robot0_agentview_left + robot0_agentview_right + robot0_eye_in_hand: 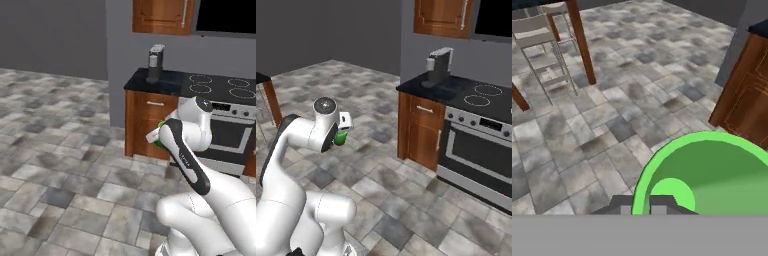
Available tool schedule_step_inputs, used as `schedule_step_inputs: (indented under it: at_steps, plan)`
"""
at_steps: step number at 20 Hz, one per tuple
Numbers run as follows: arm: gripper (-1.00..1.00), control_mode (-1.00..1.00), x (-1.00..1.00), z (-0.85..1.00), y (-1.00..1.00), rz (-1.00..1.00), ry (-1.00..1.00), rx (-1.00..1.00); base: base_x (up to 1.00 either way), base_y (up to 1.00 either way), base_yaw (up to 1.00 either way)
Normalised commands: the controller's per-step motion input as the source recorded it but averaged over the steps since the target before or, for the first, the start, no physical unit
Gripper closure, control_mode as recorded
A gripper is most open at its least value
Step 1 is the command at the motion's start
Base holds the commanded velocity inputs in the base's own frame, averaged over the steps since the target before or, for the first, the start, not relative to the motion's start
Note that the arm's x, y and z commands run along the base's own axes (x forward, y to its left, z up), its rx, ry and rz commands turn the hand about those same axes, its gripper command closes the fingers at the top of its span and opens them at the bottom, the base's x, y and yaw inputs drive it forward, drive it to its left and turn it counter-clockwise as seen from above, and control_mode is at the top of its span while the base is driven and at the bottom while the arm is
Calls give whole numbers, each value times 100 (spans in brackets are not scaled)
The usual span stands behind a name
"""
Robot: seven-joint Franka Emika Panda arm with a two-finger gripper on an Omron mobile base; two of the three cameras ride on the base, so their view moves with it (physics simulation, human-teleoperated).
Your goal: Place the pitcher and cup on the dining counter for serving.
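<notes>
My gripper (641, 205) is shut on the rim of the bright green cup (712, 175), which fills the lower right of the hand view with its open mouth toward the camera. In the right base view the cup (341, 137) hangs at the gripper (342, 131), well above the tiled floor. A sliver of the cup (160, 124) peeks out beside the forearm in the left base view. A corner of the dining counter (261, 77) with a reddish-brown leg shows at the far left; its leg (582, 42) also appears in the hand view. The pitcher is out of view.
A kitchen worktop on wooden cabinets (421, 125) carries a coffee machine (437, 67), with a stove and oven (478, 145) to its right. A metal-framed chair (544, 45) stands by the dining counter's legs. Grey tiled floor (381, 175) lies open between them.
</notes>
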Motion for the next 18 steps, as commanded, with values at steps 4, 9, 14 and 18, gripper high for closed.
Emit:
schedule_step_inputs:
  at_steps: [4,9,14,18]
  plan:
    - [100,100,0,0,0,0,0,0,0,-6,98]
    - [100,100,0,0,0,0,0,0,16,0,90]
    - [100,100,0,0,0,0,0,0,81,-17,55]
    - [100,100,0,0,0,0,0,0,100,-19,20]
